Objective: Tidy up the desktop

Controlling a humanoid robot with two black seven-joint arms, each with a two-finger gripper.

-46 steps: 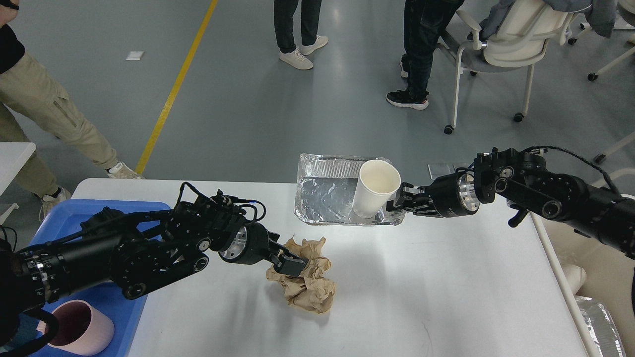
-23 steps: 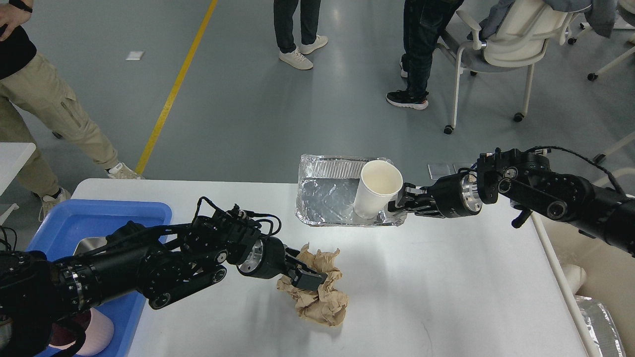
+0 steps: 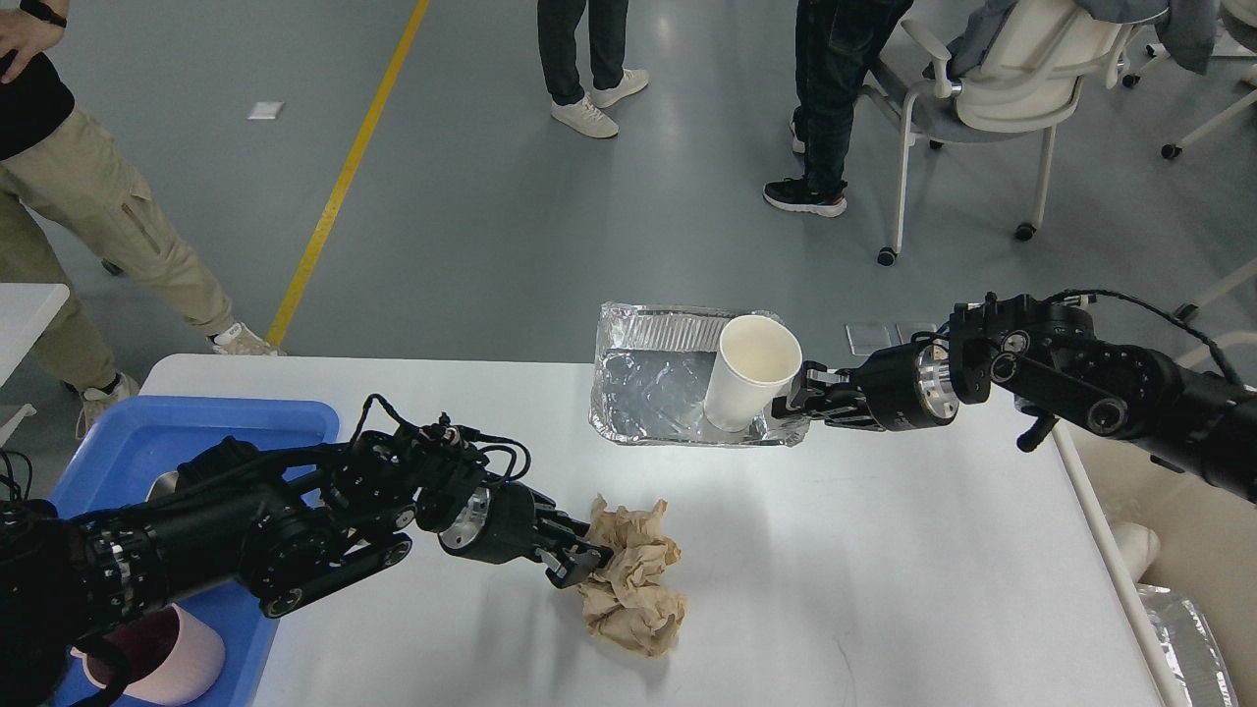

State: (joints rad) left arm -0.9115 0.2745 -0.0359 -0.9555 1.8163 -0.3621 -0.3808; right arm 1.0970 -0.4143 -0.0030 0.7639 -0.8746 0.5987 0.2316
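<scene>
On the white desktop [image 3: 884, 550] lies a crumpled ball of brown paper [image 3: 636, 579], near the middle front. My left gripper [image 3: 581, 567] is at the paper's left edge and touches it; its dark fingers blur together. A foil tray [image 3: 648, 388] with a white paper cup [image 3: 748, 378] standing in it hangs over the desk's far edge. My right gripper [image 3: 797, 395] is shut on the tray's right rim.
A blue bin [image 3: 211, 422] on the desk's left holds a pink cup [image 3: 182, 653]. Off the right edge stand a cream-coloured bin [image 3: 1178, 560] and more foil [image 3: 1193, 638]. People and a wheeled chair [image 3: 992, 88] are beyond the desk.
My left gripper came down and shut at the paper's left edge, and the paper shifted a little right. The right gripper, tray and cup drifted slightly right.
</scene>
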